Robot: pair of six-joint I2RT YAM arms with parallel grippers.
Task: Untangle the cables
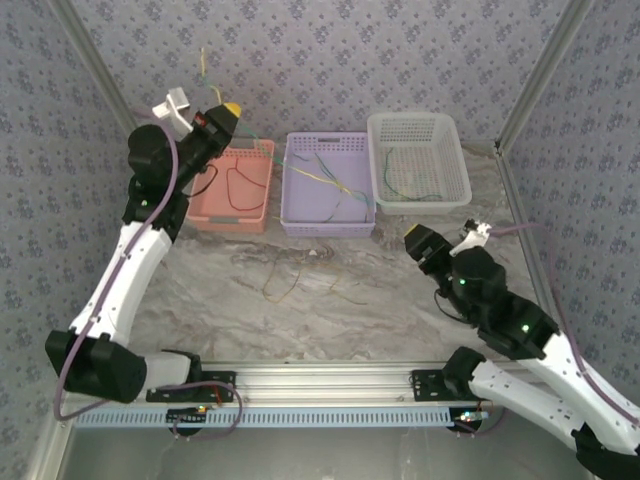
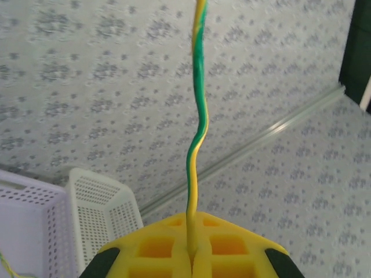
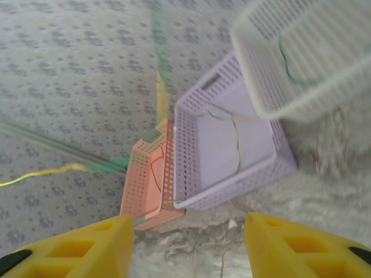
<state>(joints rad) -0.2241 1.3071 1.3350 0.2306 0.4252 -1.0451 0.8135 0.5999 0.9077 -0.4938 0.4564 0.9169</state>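
Note:
My left gripper point(image 1: 232, 108) is raised above the pink basket point(image 1: 228, 224), shut on a green-and-yellow cable point(image 2: 197, 133) that rises from between its yellow fingers point(image 2: 168, 249). Loose thin cables point(image 1: 285, 280) lie on the marble table in front of the baskets. More cables sit in the purple basket point(image 1: 328, 228), a green one point(image 1: 410, 185) in the white basket point(image 1: 420, 203), and a red one in the pink one. My right gripper point(image 1: 415, 240) hangs open to the right, over the table, its fingers point(image 3: 75, 249) wide apart with nothing between them.
The three baskets stand in a row at the back of the table. Patterned walls and metal frame posts point(image 1: 100, 70) close in the sides. An aluminium rail point(image 1: 320, 378) runs along the near edge between the arm bases.

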